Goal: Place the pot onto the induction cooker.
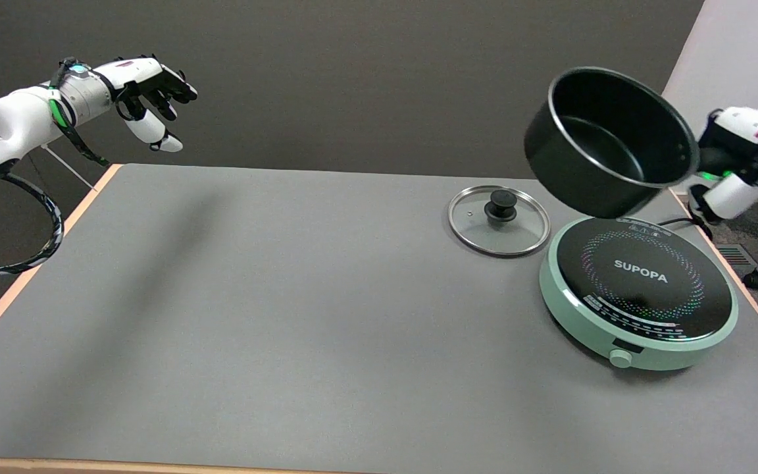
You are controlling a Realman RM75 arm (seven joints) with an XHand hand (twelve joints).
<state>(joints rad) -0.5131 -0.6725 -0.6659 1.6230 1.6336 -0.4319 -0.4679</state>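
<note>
The black pot (609,141) hung in the air above the far edge of the induction cooker (639,293), clear of its glass top and tilted so that its open mouth faced the camera. Its dark inside held nothing. The right hand (741,161) gripped the pot by its handle on the side away from the lid, fingers (724,197) wrapped around that handle, though the handle itself was mostly hidden behind the hand. The cooker, mint green around a black top printed SUPOPA, sat flat on the grey table (254,316) with its knob (620,358) on the near side. A glass lid (499,220) with a black knob lay flat on the table just beside the cooker, on its far left side, apart from the pot.
</note>
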